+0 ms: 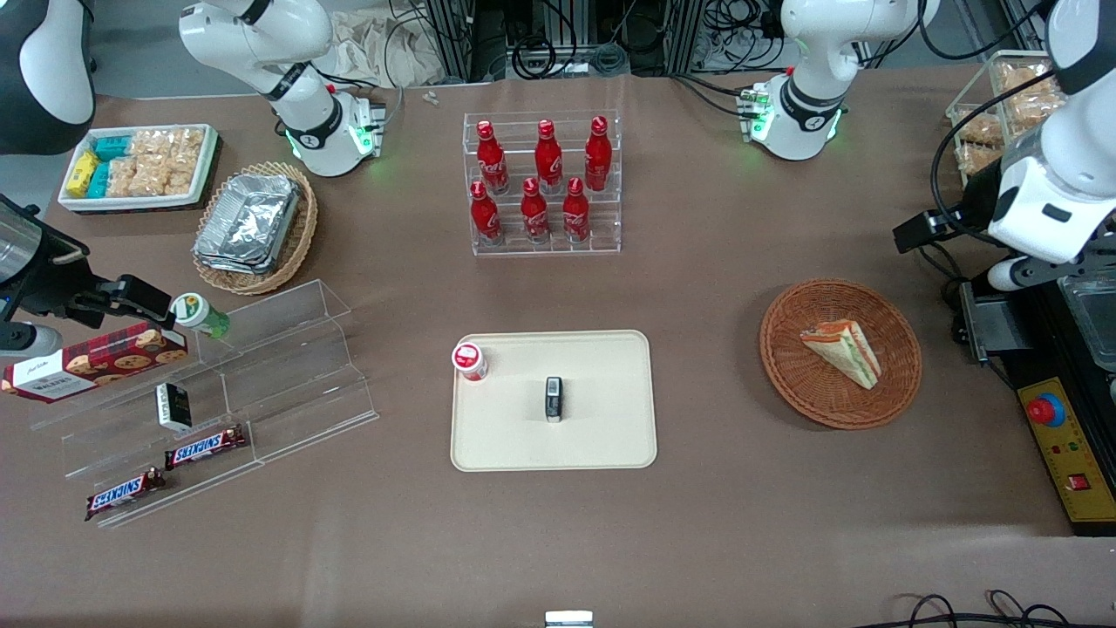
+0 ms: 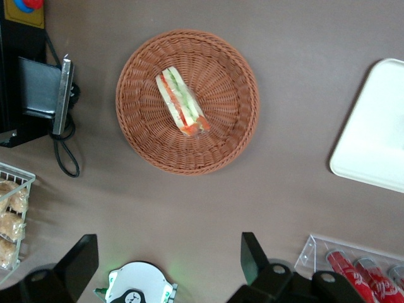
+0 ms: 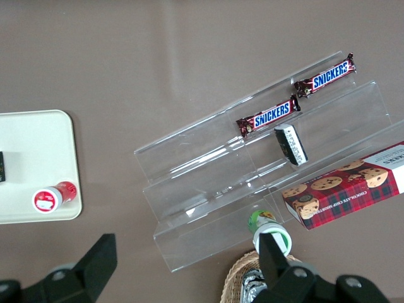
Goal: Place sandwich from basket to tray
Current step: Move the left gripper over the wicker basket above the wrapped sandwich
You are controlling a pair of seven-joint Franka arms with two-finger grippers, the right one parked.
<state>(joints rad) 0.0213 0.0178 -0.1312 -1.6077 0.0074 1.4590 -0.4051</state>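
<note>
The sandwich (image 1: pixel 844 351), a white bread wedge with orange and green filling, lies in the round reddish-brown basket (image 1: pixel 811 394) toward the working arm's end of the table. The cream tray (image 1: pixel 602 427) lies at the table's middle. In the left wrist view the sandwich (image 2: pixel 181 104) lies in the middle of the basket (image 2: pixel 221 123), and a corner of the tray (image 2: pixel 379 139) shows. My left gripper (image 2: pixel 167 259) is open and empty, high above the table, clear of the basket's rim and farther from the front camera than the basket. Its arm (image 1: pixel 1046 192) hangs over the table's end.
A red-capped small bottle (image 1: pixel 469 361) and a small dark packet (image 1: pixel 554 399) stand on the tray. A rack of red bottles (image 1: pixel 545 183) stands farther back. A control box with a red button (image 1: pixel 1059 436) and a black unit (image 1: pixel 985 327) lie beside the basket. A wire basket of snacks (image 1: pixel 1003 105) stands near the working arm's base.
</note>
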